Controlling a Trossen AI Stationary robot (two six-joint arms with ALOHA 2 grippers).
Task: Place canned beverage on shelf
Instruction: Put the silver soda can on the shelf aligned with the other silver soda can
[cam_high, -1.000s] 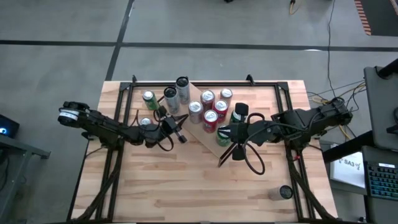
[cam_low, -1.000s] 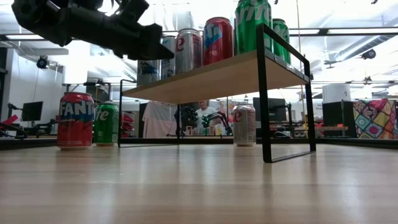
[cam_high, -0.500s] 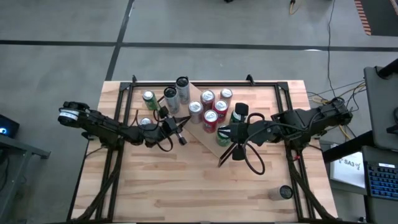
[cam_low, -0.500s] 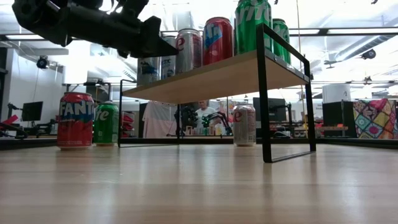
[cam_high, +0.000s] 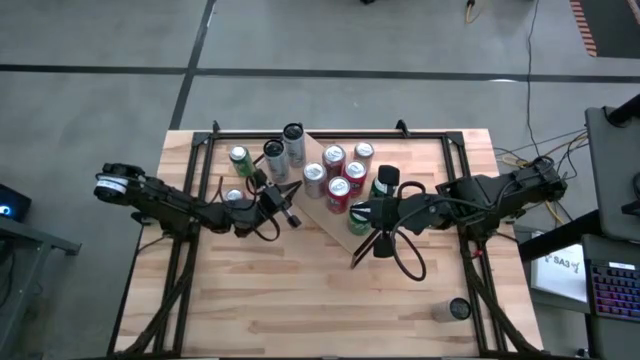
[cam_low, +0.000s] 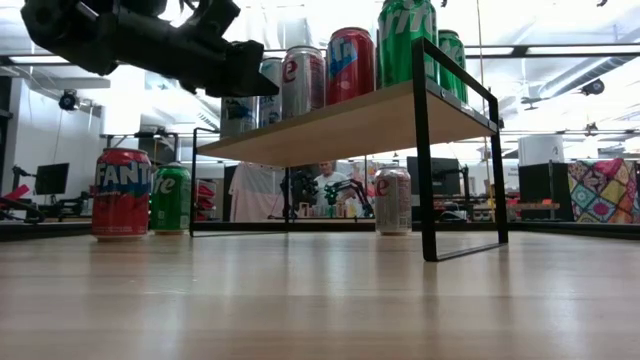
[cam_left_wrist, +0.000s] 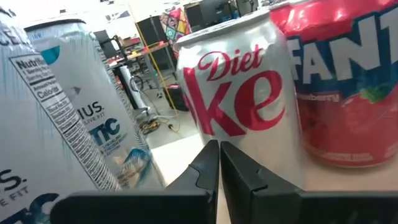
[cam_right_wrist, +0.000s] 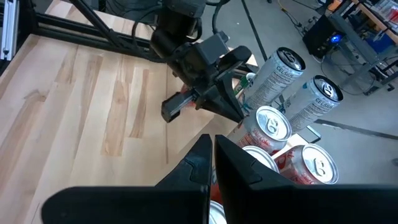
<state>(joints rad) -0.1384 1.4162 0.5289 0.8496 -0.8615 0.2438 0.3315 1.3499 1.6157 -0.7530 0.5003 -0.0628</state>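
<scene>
Cans (cam_high: 338, 172) stood in a cluster on the shelf (cam_high: 345, 232) at the table's (cam_high: 300, 300) twelve o'clock side. I saw my left gripper (cam_high: 293, 217), fingers pressed together and empty, hovering at their nine o'clock; my right gripper (cam_high: 358, 257), likewise pinched shut, hung at five o'clock.

One camera hangs high above and looks straight down on the whole light plank table (cam_high: 300, 300). Another sits low at the table top and looks level across it into the room. The left wrist camera is very close to a silver Diet Coke can (cam_left_wrist: 239, 102). The right wrist camera looks down from farther off. Both wrist views share that silver can (cam_right_wrist: 268, 122) on the small light-wood shelf with black metal ends (cam_low: 350, 125).
</scene>
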